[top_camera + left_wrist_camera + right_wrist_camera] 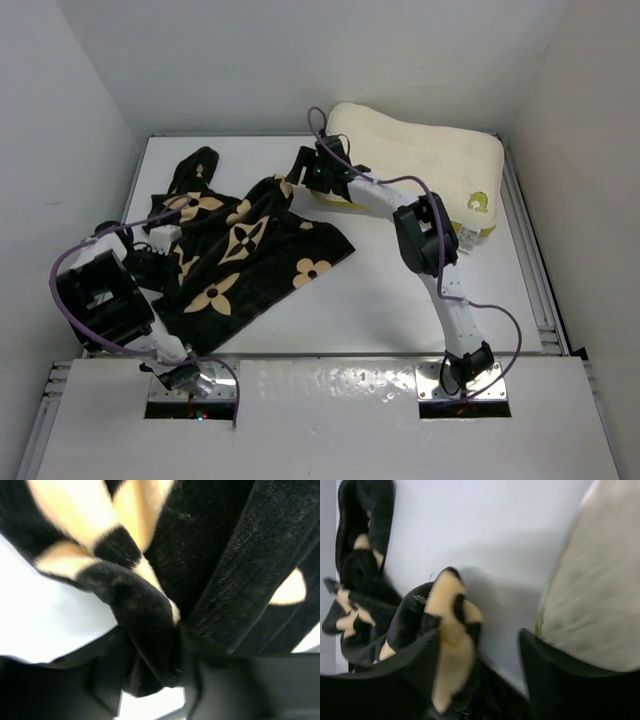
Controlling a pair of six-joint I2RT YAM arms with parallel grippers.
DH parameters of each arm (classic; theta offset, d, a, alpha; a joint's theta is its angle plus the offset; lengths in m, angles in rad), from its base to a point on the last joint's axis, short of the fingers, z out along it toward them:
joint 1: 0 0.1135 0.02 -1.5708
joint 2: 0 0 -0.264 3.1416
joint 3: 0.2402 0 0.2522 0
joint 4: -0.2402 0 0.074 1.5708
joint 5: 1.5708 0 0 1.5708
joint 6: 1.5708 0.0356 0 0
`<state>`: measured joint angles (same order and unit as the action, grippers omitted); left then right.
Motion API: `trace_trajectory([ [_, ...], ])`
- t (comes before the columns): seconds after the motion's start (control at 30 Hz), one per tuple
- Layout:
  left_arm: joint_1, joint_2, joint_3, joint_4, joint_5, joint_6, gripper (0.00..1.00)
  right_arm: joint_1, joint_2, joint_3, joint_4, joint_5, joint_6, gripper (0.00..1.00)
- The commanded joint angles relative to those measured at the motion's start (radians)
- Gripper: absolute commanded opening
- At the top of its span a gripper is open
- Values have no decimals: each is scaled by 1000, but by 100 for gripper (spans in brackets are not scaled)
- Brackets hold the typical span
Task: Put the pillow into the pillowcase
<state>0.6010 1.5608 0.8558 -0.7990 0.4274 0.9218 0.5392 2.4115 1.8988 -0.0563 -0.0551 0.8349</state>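
Pillowcase: crumpled, centre-left on table. Pillow: upper right, outside the case. Left gripper: fabric fold between its fingers, grip unclear. Right gripper: jaws parted, case corner loose against one finger.

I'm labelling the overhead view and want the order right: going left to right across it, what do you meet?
Left arm → pillowcase → pillow. The right arm stretches across both the pillowcase and the pillow, so it is left out.
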Motion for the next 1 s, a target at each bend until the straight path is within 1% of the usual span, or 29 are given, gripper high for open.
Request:
trace_trajectory([
  [0.0, 3, -80, 72, -117, 16, 83, 45, -62, -35, 45, 26, 40, -57, 71],
  [0.03, 5, -84, 107, -121, 51, 57, 62, -74, -58, 43, 10, 32, -78, 81],
  [0.07, 5, -88, 148, -126, 66, 1, 64, -82, -72, 42, -3, 3, -127, 91],
  [0.1, 5, -91, 248, -129, 83, -29, 78, -96, -90, 28, -19, -17, -155, 98],
  [0.13, 0, -94, 297, -129, 120, -82, 80, -102, -113, 13, -60, -29, -181, 99],
  [0.17, -10, -100, 340, -123, 135, -109, 90, -107, -179, -10, -80, -34, -235, 99],
  [0.23, -50, -129, 435, -106, 152, -142, 89, -114, -265, -160, -106, -29, -272, 97],
  [0.27, -123, -145, 448, -91, 145, -144, 74, -114, -375, -237, -88, -29, -290, 75],
  [0.3, -177, -168, 450, -91, 133, -132, 1, -114, -424, -423, -53, -43, -284, 35],
  [0.33, -246, -177, 425, -80, 49, -133, 0, -110, -480, -522, 34, -37, -264, 4],
  [0.37, -386, -180, 405, -50, 9, -144, 0, -105, -530, -612, 85, -31, -217, 0],
  [0.4, -445, -164, 382, -36, -19, -149, 0, -85, -608, -768, 123, -23, -198, 0],
  [0.43, -543, -148, 349, -26, -59, -161, 0, -75, -636, -829, 189, -19, -183, 0],
  [0.47, -588, -125, 342, -5, -81, -178, 4, -61, -656, -869, 211, -15, -156, 6],
  [0.5, -633, -72, 341, 6, -101, -196, 24, -27, -676, -921, 223, -9, -148, 27],
  [0.53, -697, -46, 347, 15, -140, -234, 33, -15, -680, -928, 216, -14, -143, 35],
  [0.57, -727, -6, 348, 55, -168, -253, 41, 1, -678, -928, 198, -17, -128, 42],
  [0.6, -753, 14, 345, 91, -200, -267, 50, 24, -681, -923, 169, -6, -116, 61],
  [0.63, -800, 28, 335, 174, -292, -287, 52, 36, -684, -928, 127, 23, -79, 68],
  [0.67, -822, 59, 325, 222, -346, -297, 56, 51, -704, -960, 121, 47, -57, 79],
  [0.7, -851, 77, 322, 259, -422, -313, 57, 57, -715, -986, 127, 79, -27, 82],
  [0.73, -860, 97, 325, 308, -476, -322, 57, 59, -729, -1013, 140, 143, 27, 86],
  [0.77, -869, 141, 334, 322, -513, -334, 57, 73, -736, -1062, 148, 177, 48, 93],
  [0.8, -872, 163, 351, 337, -560, -362, 56, 79, -738, -1072, 138, 213, 73, 99],
  [0.83, -868, 195, 361, 348, -568, -373, 54, 85, -726, -1075, 124, 248, 102, 99],
  [0.9, -857, 209, 364, 353, -544, -396, 34, 96, -678, -1054, 102, 247, 125, 99],
  [0.93, -854, 211, 364, 345, -529, -399, 24, 94, -613, -1040, 113, 191, 171, 99],
  [0.97, -850, 211, 362, 339, -512, -403, 5, 73, -580, -1043, 142, 143, 199, 97],
])
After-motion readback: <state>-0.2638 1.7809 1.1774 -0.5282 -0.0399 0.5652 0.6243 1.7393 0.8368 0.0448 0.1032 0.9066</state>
